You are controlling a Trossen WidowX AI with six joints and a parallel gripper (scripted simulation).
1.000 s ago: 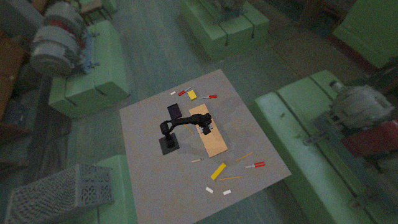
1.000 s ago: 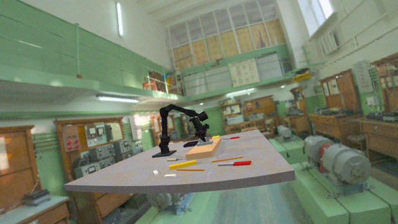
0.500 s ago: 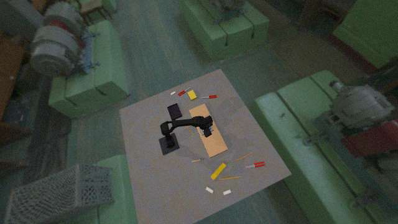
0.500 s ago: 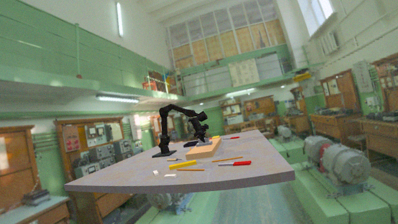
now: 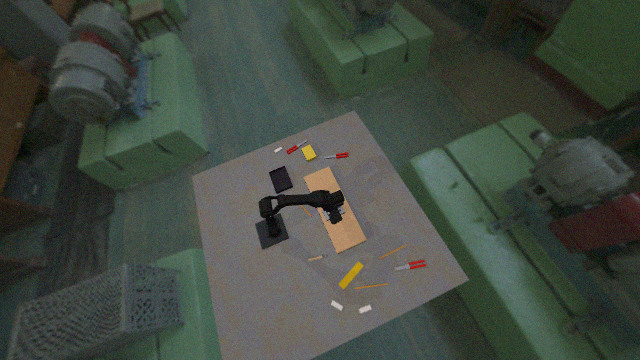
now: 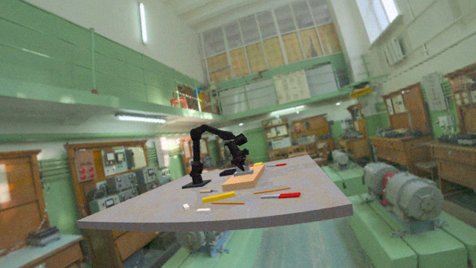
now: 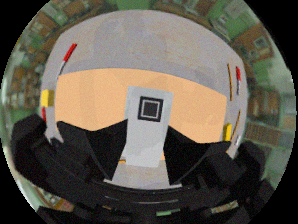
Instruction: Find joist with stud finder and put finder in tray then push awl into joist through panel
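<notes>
My gripper [image 5: 332,214] [image 6: 242,169] [image 7: 146,122] is shut on the grey stud finder [image 7: 145,155] [image 6: 244,173]. The stud finder is over the middle part of the tan floor panel [image 5: 350,235] [image 6: 238,182] [image 7: 195,102], at or just above its surface; a gap is too small to tell. Its face shows a dark square with a pale outline in the wrist view. The black tray [image 5: 280,179] [image 6: 227,172] shows no object in it. The awl [image 5: 315,258] [image 6: 207,191], with its pale handle, lies on the table near the panel's near end. The joist is hidden.
A yellow block [image 5: 309,152] and red-handled tools [image 5: 296,148] [image 5: 341,156] lie beyond the panel. A yellow bar [image 5: 351,275] [image 6: 219,196], pencils [image 5: 371,286] [image 5: 393,251], another red-handled tool [image 5: 416,265] [image 6: 290,195] and white pieces [image 5: 337,305] [image 5: 365,309] lie on the near side.
</notes>
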